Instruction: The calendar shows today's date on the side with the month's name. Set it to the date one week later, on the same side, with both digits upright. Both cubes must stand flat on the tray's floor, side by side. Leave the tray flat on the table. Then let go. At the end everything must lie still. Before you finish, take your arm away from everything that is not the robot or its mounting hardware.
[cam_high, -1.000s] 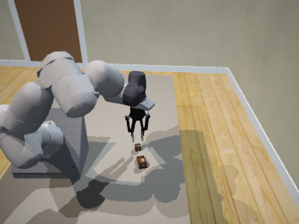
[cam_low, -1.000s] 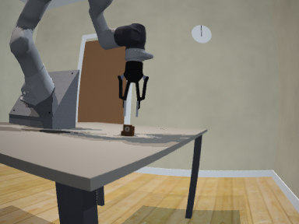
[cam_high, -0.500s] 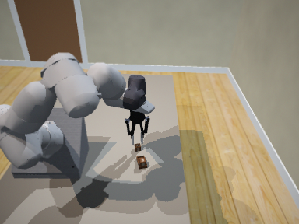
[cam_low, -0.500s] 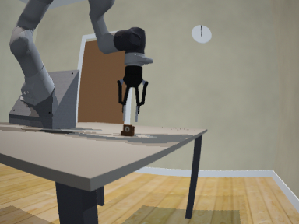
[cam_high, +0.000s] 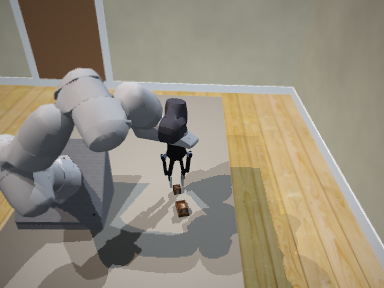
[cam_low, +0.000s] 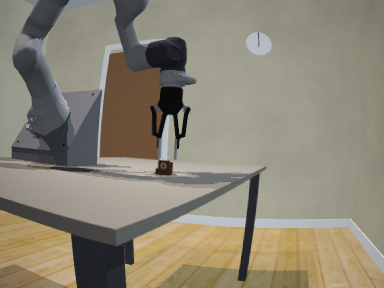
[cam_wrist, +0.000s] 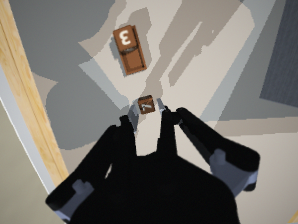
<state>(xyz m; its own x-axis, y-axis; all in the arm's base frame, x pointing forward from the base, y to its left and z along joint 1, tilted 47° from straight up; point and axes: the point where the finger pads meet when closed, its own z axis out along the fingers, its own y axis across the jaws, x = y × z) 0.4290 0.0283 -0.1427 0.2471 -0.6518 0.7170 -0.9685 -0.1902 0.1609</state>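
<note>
A small brown tray (cam_high: 184, 214) (cam_wrist: 134, 62) lies flat on the table. One brown cube (cam_high: 181, 204) (cam_wrist: 124, 36) stands in one end of it with a white 3 facing up; the tray's other half holds nothing. A second brown cube (cam_high: 177, 189) (cam_low: 164, 167) (cam_wrist: 146, 104) stands on the table just outside the tray, and its top digit is too small to read. My gripper (cam_high: 176, 179) (cam_low: 167, 156) (cam_wrist: 147, 107) hangs straight above this loose cube with its fingers partly open. The fingertips are a little above the cube and do not touch it.
The robot's grey base (cam_high: 75, 200) (cam_low: 75, 135) stands at the table's far left. The table's right edge (cam_high: 235, 210) is close to the tray. The loose cube is hidden behind the tray and its cube in the exterior view.
</note>
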